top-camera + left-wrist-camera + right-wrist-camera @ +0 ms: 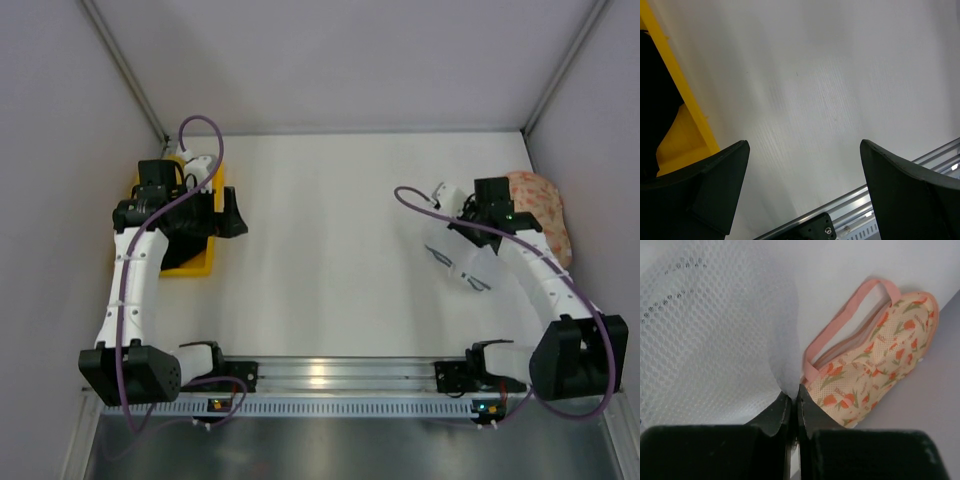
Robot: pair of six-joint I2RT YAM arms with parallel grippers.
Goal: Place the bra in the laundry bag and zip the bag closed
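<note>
white table [330, 250], seen from above. at its right side lies the see-through mesh laundry bag [705, 330], a fold clenched tight in the right gripper [794, 390]. at left, the yellow tray [690, 115] holds a dark shape [652, 100], i cannot tell what. the left gripper [804, 146] gapes wide beside it, holding nothing. a pink floral bra [875, 360] lies just beside the bag.

laundry bag [705, 335]: see-thru white honeycomb mesh | floral bra [875, 365]: cream with orange tulips + green stems, pink straps, kinda cute tbh | tray [190, 265]: bright yellow | bench [330, 250]: plain white | left tool [804, 145] and right tool [794, 392]: black | cables [201, 118]: purple
</note>
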